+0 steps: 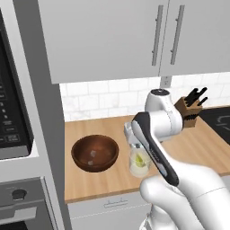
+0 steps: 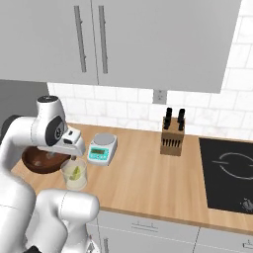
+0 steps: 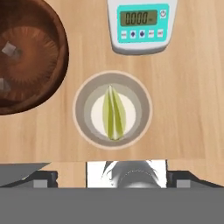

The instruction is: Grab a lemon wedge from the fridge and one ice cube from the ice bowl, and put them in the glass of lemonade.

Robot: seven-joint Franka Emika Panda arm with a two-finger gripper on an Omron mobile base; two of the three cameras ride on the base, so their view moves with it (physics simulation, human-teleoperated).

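Wooden countertop (image 3: 188,109) carries the glass of lemonade (image 3: 112,110) beside the ice bowl (image 3: 30,57); the lemon wedge (image 3: 113,113) lies inside the glass. Pincer (image 3: 112,177) hangs above it, released.

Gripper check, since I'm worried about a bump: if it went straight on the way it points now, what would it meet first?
Most likely the lemon wedge inside the glass of lemonade, which sits directly below the open gripper; the gap between them is hard to judge.

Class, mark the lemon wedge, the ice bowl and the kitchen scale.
lemon wedge (image 3: 113,114), hand view, middle of its flesh.
ice bowl (image 1: 81,150), left base view, left rim.
kitchen scale (image 3: 139,18), hand view, its display.
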